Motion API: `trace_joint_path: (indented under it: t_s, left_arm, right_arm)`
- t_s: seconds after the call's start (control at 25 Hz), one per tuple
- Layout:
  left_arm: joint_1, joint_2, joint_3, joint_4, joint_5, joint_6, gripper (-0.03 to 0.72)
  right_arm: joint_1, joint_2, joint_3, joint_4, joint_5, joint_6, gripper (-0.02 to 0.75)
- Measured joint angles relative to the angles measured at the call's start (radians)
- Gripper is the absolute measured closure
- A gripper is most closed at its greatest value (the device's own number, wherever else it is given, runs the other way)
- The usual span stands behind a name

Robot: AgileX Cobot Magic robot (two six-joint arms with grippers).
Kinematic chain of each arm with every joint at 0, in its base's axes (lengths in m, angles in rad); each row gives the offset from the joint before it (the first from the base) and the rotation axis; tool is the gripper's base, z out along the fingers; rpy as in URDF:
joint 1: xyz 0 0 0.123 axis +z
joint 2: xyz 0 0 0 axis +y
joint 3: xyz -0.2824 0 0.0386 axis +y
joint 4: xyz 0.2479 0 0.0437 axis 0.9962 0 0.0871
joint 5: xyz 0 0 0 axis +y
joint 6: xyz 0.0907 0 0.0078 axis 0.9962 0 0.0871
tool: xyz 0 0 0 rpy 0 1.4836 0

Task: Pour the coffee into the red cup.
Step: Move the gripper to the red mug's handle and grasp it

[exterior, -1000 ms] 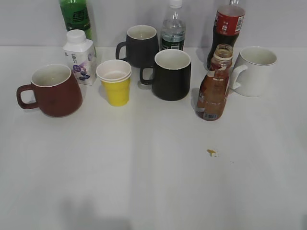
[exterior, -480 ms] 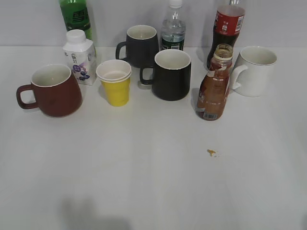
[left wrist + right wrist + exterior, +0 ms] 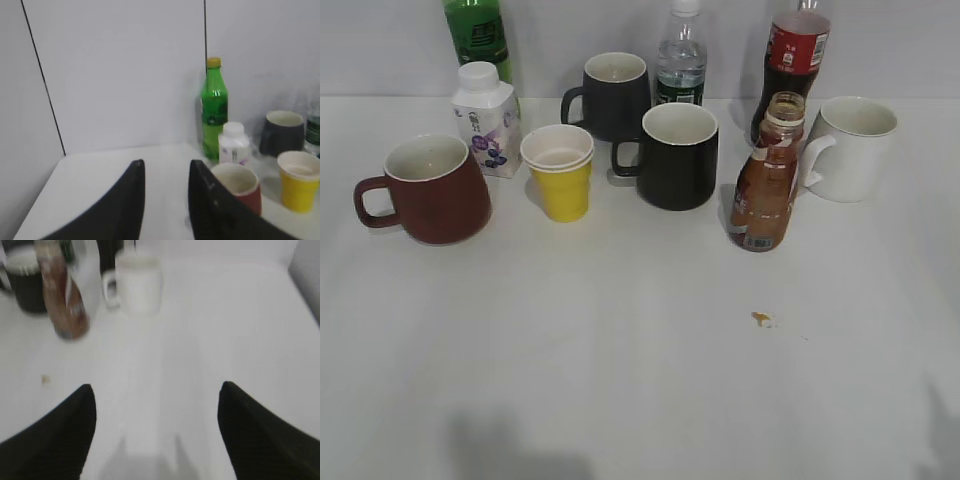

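Note:
The coffee bottle (image 3: 765, 180) stands uncapped at the right of the table, in front of a white mug; it shows blurred in the right wrist view (image 3: 62, 300). The red cup (image 3: 430, 190) sits at the left, handle to the left, and shows in the left wrist view (image 3: 240, 187) just right of the fingers. My left gripper (image 3: 166, 167) is open and empty, off to the left of the red cup. My right gripper (image 3: 156, 390) is wide open and empty over bare table, short of the coffee bottle. Neither gripper shows in the exterior view.
A yellow paper cup (image 3: 560, 172), two black mugs (image 3: 676, 155), a white mug (image 3: 850, 145), a milk carton (image 3: 486, 120), a green bottle (image 3: 478, 35), a water bottle (image 3: 681, 60) and a cola bottle (image 3: 792, 60) crowd the back. A small brown stain (image 3: 761, 319) marks the tabletop.
The objects have not moved. A faint shadow has appeared at the lower right edge of the exterior view.

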Motion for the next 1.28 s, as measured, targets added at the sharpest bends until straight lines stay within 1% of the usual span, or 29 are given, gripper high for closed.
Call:
trace_joint_path:
  t_s: [0.24, 0.4, 0.52, 0.64, 0.8, 0.96, 1.12, 1.28]
  left_arm:
    - [0.000, 0.246, 0.110, -0.015, -0.381, 0.000, 0.449]
    - [0.000, 0.456, 0.122, -0.032, -0.599, 0.000, 0.448]
    - [0.000, 0.624, 0.122, -0.032, -0.690, 0.000, 0.448]
    - [-0.006, 0.802, 0.123, -0.039, -0.721, 0.000, 0.447]
    - [-0.033, 0.892, 0.143, -0.088, -0.736, 0.000, 0.445]
    - [-0.056, 0.958, 0.214, -0.101, -0.804, 0.000, 0.443]
    - [-0.056, 1.028, 0.275, -0.105, -0.904, 0.000, 0.443]
    - [-0.056, 1.107, 0.282, -0.101, -0.975, 0.000, 0.437]
  right_arm:
    - [0.000, 0.185, 0.027, 0.016, -0.415, 0.000, 0.172]
    - [0.038, 0.342, 0.032, 0.017, -0.569, -0.001, 0.171]
    - [0.089, 0.464, 0.032, 0.009, -0.662, -0.001, 0.171]
    - [0.131, 0.584, 0.032, 0.009, -0.721, -0.001, 0.171]
    - [0.167, 0.710, 0.032, 0.009, -0.763, -0.001, 0.171]
    - [0.170, 0.813, 0.034, 0.009, -0.788, -0.001, 0.171]
    - [0.170, 0.830, 0.035, 0.009, -0.800, -0.001, 0.171]
    - [0.170, 0.833, 0.035, 0.009, -0.803, -0.001, 0.171]
